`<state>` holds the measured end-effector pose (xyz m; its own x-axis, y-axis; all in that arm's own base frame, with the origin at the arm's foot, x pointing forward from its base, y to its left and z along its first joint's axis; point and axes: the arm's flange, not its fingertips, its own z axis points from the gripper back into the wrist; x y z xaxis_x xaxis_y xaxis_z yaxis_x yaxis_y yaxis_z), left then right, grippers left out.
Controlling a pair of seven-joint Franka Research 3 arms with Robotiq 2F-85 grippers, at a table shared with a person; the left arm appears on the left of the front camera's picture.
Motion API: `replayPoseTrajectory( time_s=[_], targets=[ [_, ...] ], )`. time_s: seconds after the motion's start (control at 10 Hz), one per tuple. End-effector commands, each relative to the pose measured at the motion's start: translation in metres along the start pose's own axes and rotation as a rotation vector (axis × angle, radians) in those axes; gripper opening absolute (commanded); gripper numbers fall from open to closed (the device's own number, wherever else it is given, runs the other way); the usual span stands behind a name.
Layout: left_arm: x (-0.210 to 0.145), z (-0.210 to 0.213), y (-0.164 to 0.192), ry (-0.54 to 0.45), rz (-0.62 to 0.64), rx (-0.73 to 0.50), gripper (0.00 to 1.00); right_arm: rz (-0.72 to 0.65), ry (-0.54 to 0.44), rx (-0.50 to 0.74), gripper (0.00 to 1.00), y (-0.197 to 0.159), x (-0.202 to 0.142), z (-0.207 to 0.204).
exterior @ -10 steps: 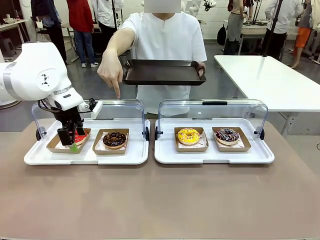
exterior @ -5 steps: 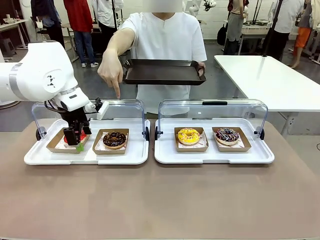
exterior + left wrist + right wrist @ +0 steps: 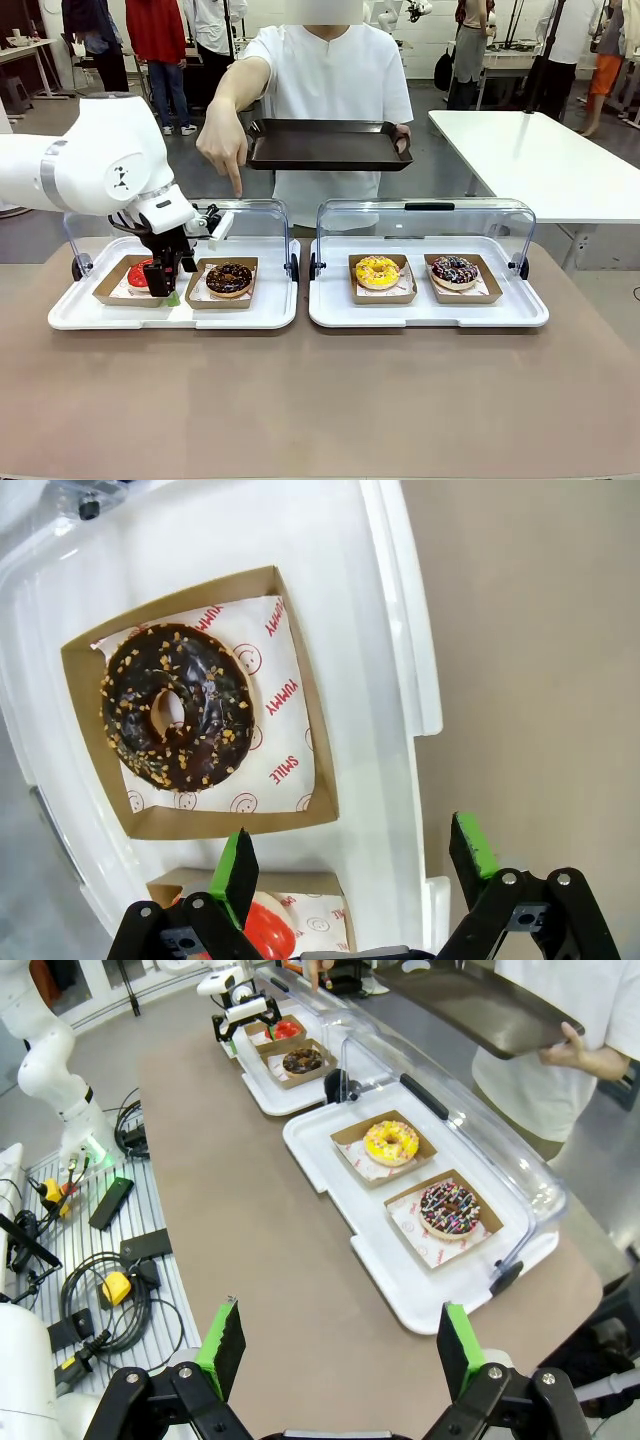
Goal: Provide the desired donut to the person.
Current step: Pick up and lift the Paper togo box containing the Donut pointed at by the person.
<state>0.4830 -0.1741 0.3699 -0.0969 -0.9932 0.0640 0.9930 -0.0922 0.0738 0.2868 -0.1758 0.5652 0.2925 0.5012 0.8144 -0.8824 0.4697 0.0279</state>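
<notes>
Left gripper (image 3: 352, 865), jaws spread, hovers over the white tray's (image 3: 275, 300) edge beside the chocolate-glazed, nut-sprinkled ring donut (image 3: 175, 705), under the person's pointing hand (image 3: 222, 145). Light, soft, sticky glaze: likely best pinched by its stiff brown card tray's (image 3: 322, 770) wall.

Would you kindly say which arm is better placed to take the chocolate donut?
Left: the left claw, open, hovers beside the chocolate donut; the right claw hangs far off.
</notes>
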Motion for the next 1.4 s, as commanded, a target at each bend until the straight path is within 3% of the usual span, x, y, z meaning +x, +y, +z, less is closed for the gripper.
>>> replayPoseTrajectory(
  time_s=[0.0, 1.3],
  targets=[
    [0.002, -0.013, 0.01, 0.042, 0.009, 0.015, 1.0, 0.012, -0.02, 0.004, 1.0, -0.001, 0.0, 0.0],
    [0.001, -0.046, 0.033, 0.025, 0.059, -0.045, 1.0, 0.012, -0.02, 0.004, 1.0, -0.001, 0.0, 0.0]
  ],
)
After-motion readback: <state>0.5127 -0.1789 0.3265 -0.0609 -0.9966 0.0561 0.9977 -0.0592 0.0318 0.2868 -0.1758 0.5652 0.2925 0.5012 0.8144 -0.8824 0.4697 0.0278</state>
